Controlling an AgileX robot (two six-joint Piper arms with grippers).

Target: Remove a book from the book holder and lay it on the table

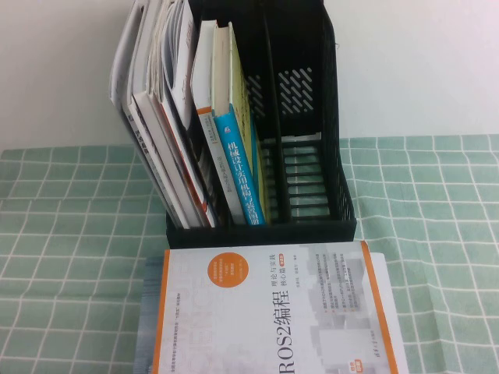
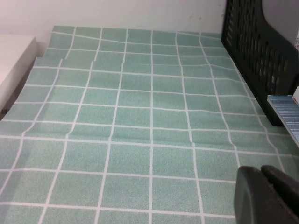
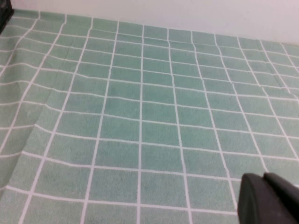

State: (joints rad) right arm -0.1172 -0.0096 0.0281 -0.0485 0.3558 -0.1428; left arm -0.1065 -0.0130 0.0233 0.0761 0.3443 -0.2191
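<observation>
The thick pale yellow-green book with a blue spine (image 1: pixel 243 167) stands upright in the left compartment of the tall black slotted plastic book holder (image 1: pixel 312 117), beside leaning magazines (image 1: pixel 160 117). On the mint-green gridded table (image 1: pixel 70 257), just near of the holder, lies a white orange-edged ROS2 book (image 1: pixel 281 312). Left gripper (image 2: pixel 268 196) and right gripper (image 3: pixel 268 198) hover over bare cloth at either side; whether either one's fingers are spread or pressed together, I cannot tell.

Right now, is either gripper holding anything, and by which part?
Nothing is held. The left gripper and right gripper hang over bare mint-green gridded table cloth. The thick blue-spined book stands ungripped in the tall black plastic book holder.
</observation>
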